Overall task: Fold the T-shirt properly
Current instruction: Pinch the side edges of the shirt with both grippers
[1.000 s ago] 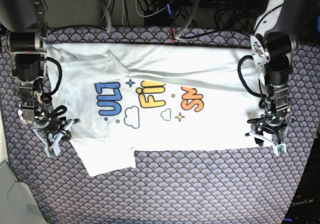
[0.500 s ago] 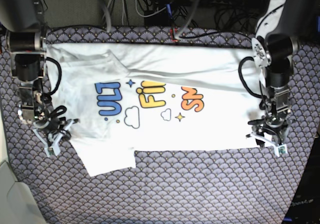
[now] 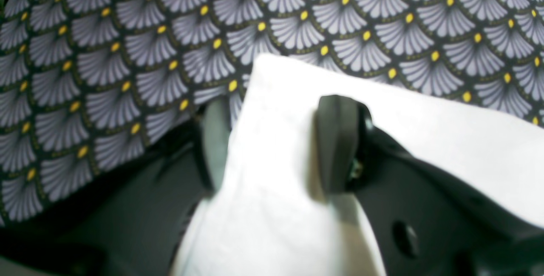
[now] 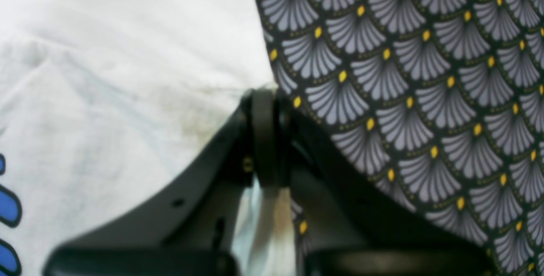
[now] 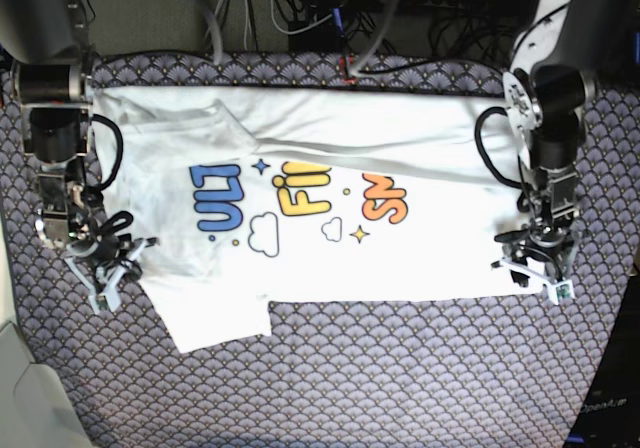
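The white T-shirt (image 5: 400,258) lies spread print-up on the patterned cloth, one sleeve folded in at the upper left. My right gripper (image 5: 105,283) is at the shirt's left edge. In the right wrist view its fingers (image 4: 263,131) are pressed together on the edge of the T-shirt (image 4: 127,76), and white fabric shows between them lower down. My left gripper (image 5: 532,276) is at the lower right corner. In the left wrist view the corner of the T-shirt (image 3: 272,208) rises between the two fingers (image 3: 335,148), which stand apart.
A dark tablecloth (image 5: 350,368) with grey fans and yellow dots covers the whole table. Cables (image 5: 300,13) run along the back edge. A pale grey surface (image 5: 12,368) borders the table at the lower left.
My left gripper has shifted slightly at the shirt's corner. The right arm and the shirt look the same.
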You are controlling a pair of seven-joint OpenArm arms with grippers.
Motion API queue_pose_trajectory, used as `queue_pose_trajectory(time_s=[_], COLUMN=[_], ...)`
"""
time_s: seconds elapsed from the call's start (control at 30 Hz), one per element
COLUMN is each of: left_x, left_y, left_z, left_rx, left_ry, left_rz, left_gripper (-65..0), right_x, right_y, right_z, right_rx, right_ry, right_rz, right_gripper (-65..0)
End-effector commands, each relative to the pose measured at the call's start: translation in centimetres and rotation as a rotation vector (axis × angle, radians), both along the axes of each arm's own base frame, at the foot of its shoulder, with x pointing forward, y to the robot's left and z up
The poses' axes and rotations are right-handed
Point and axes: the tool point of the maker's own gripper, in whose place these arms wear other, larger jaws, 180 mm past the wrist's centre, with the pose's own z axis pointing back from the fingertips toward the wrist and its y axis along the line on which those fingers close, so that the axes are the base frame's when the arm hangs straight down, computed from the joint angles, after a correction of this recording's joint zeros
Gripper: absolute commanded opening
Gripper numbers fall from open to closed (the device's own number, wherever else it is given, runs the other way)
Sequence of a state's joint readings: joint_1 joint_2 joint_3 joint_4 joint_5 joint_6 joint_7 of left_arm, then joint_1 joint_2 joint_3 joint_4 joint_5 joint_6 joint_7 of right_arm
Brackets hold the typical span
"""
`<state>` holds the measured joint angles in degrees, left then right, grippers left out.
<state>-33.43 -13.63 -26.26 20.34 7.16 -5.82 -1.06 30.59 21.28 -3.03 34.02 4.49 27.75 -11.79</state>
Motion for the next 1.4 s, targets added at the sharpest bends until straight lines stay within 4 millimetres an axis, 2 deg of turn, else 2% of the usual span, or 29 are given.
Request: queue_pose_trajectory(time_s=[0.0,0.43,0.5,0.63,0.67,0.73,0.9,1.0,1.1,1.17,1.27,1.37], left_x=[0.8,0.6,0.4,0.3,0.3,0.3,0.6,0.7,1.4,0.8,0.6,0.3], left_y=[0.6,0.5,0.4,0.4,0.4,0.4,0.3,0.3,0.8,1.1,1.6,1.0], left_z=[1.1,0.6,0.4,0.3,0.3,0.3,0.6,0.7,2.4,2.1,3.4,3.7], left_rx=[0.005,-0.001,-0.001,-0.001,-0.001,-0.002,-0.002,-0.001,0.021,0.025,0.05,0.066], left_ry=[-0.013,-0.002,0.003,0.006,0.006,0.007,0.003,0.001,-0.037,-0.005,-0.006,-0.021], left_rz=[0.004,0.004,0.004,0.004,0.004,0.004,0.002,0.001,0.001,0.001,0.003,-0.01], left_gripper=[-32.8,-34.0,-40.6,-62.4,-65.0,-63.1,-64.4,-64.4,-64.4,-64.4,-64.4,-64.4], right_x=[0.9,0.9,0.9,0.5,0.3,0.4,0.6,0.9,0.9,0.3,0.0,-0.2], right_y=[-0.9,-0.9,-1.0,-1.1,-1.3,-1.3,-1.3,-1.7,-1.1,-1.5,-1.3,-1.3], right_z=[1.4,1.4,1.4,1.0,0.9,1.0,1.3,2.8,4.0,4.2,4.6,4.5], right_rx=[-0.02,-0.02,-0.02,-0.023,-0.026,-0.026,-0.027,-0.052,-0.072,-0.095,-0.117,-0.12], right_ry=[-0.025,-0.025,-0.024,-0.013,-0.011,-0.013,-0.023,-0.065,-0.111,-0.108,-0.097,-0.093], right_rz=[-0.006,-0.006,-0.007,-0.008,-0.009,-0.008,-0.007,0.009,0.04,0.046,0.06,0.061], right_gripper=[-65.0,-65.0,-65.0,-65.0,-65.0,-65.0,-65.0,-65.0,-65.0,-65.0,-65.0,-65.0])
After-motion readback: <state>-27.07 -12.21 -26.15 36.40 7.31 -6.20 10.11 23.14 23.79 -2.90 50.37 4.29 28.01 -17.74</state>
